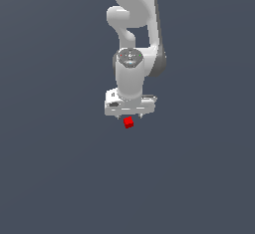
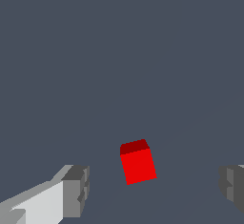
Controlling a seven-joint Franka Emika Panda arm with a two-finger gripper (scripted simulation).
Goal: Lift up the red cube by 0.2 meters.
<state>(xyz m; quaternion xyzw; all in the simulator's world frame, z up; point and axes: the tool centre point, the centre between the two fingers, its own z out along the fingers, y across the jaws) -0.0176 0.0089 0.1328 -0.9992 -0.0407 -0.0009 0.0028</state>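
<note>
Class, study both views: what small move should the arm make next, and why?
Probably a short descent. The gripper is open, its fingers apart with the red cube between them, untouched and slightly ahead of the tips. Lowering should bring the pads level with it before closing.

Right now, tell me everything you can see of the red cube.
The red cube is tiny, plain bright red and matte, one face shaded darker. It sits skewed to the open gripper, between the two grey fingertips, with a clear gap on each side, so nothing grips it. In the exterior view it shows just below the white gripper. Whether it rests on the grey surface cannot be told.
</note>
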